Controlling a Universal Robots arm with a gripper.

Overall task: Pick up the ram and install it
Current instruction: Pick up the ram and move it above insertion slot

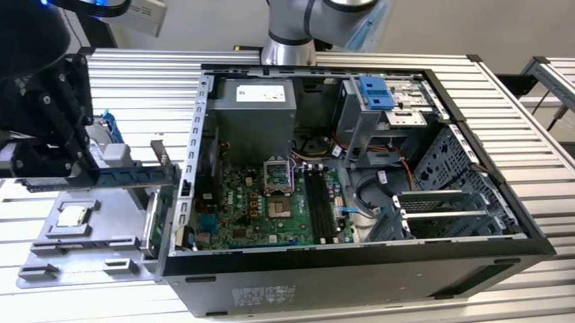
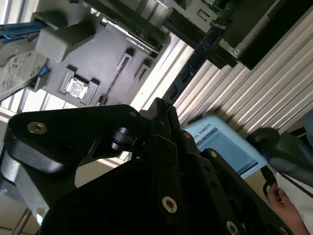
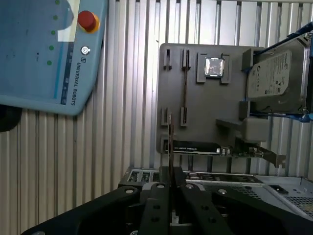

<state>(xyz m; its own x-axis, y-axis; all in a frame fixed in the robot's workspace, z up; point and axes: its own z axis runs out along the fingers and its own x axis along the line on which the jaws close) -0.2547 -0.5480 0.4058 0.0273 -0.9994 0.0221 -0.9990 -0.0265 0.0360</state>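
Now, the pincer [image 3: 170, 170] is clamped on the ram [image 1: 134, 176], just beside the case [image 1: 201, 128] wall; any tilt could clip it.

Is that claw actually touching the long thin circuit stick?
Touching: in the first wrist view the gripper is shut on the ram, seen edge-on, with no gap.

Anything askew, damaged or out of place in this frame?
Nothing stands out. The ram is held straight in the gripper over the grey tray; the processor chip and hard drive sit in their tray holders, and the computer case lies open, with nothing spilled or visibly damaged.
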